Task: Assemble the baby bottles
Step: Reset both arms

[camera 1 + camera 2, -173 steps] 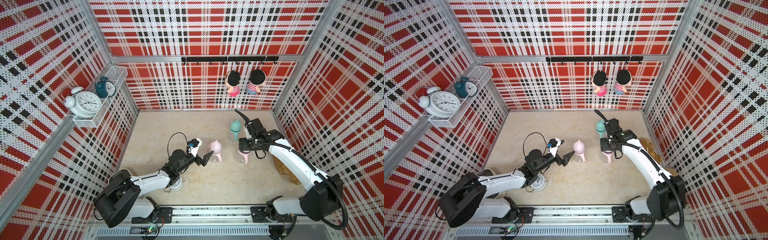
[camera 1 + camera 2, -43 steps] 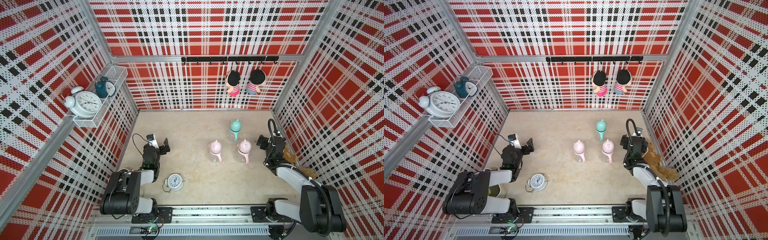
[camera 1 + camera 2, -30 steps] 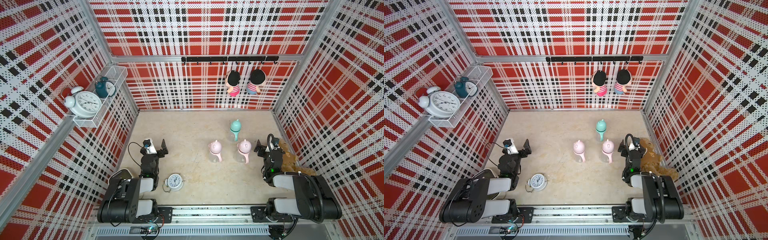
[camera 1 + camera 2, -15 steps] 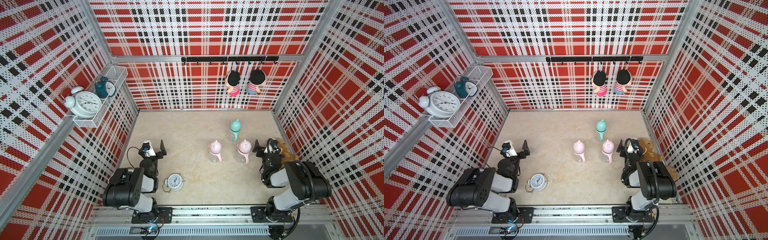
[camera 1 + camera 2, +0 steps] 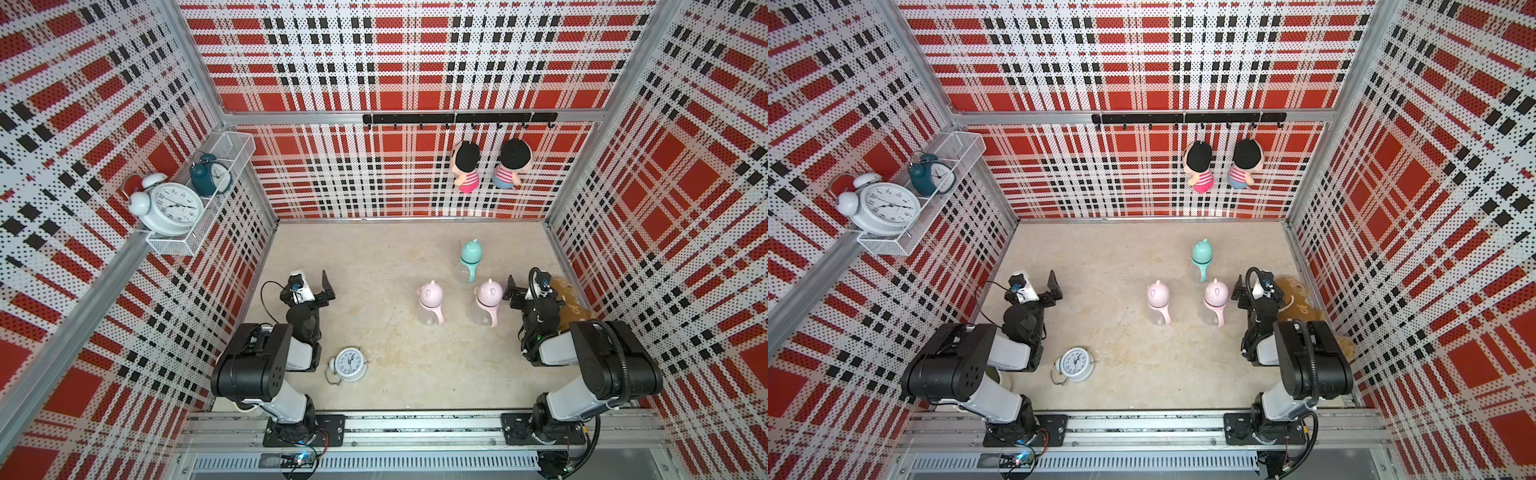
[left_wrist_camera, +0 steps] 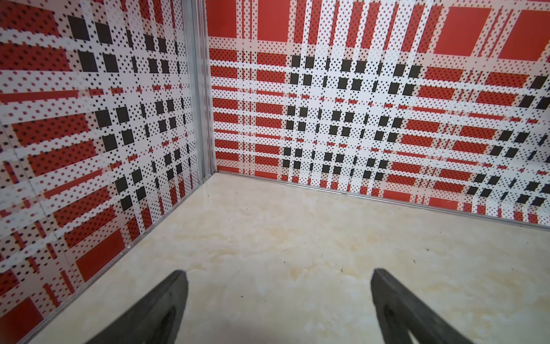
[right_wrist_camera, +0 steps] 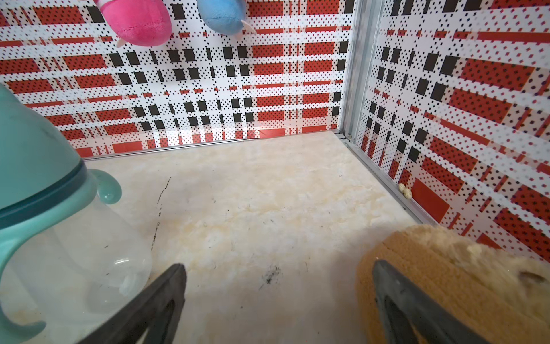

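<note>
Seemingly all three capped bottles (image 5: 471, 259) stand upright mid-counter (image 5: 374, 257), left pincer (image 6: 278, 277) and right pincer (image 7: 278, 266) both released and empty, yet the right, close beside a pink bottle (image 5: 487, 301), could topple it when swinging out.

Only hour numerals read clearly, on the dial of the big white alarm clock (image 5: 172, 208).

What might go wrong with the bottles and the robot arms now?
1. The open right end effector sits close to a pink bottle; a swing might tip it.
2. The plush lies right by one of its fingers and might snag.
3. The clock lies near the left arm; unfolding might knock it.
</note>
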Controlling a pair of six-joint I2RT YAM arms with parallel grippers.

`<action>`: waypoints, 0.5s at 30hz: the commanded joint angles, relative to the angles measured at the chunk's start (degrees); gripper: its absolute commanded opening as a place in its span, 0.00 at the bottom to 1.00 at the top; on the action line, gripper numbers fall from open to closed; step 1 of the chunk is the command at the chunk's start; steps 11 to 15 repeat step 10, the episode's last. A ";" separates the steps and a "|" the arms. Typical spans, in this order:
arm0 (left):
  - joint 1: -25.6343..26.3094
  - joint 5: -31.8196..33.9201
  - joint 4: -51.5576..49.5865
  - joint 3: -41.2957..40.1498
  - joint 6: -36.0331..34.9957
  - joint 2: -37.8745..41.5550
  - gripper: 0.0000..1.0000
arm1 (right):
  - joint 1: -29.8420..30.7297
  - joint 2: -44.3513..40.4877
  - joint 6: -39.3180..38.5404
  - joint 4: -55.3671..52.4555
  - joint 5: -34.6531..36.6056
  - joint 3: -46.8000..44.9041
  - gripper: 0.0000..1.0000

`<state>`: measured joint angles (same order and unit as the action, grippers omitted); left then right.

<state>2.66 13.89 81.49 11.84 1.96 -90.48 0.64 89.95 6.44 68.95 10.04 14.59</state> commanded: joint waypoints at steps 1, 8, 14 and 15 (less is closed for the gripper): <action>0.76 3.90 1.19 -0.73 -1.66 -0.01 0.98 | 0.41 -0.02 -2.69 -2.81 -4.48 2.03 1.00; -0.45 1.84 -0.46 0.03 -0.82 0.01 0.98 | 0.41 0.07 -3.62 -3.89 -7.82 2.67 1.00; -0.46 1.84 -0.46 0.04 -0.86 0.02 0.98 | 0.45 0.07 -3.62 -3.94 -7.67 2.69 1.00; -0.46 1.84 -0.46 0.04 -0.86 0.02 0.98 | 0.45 0.07 -3.62 -3.94 -7.67 2.69 1.00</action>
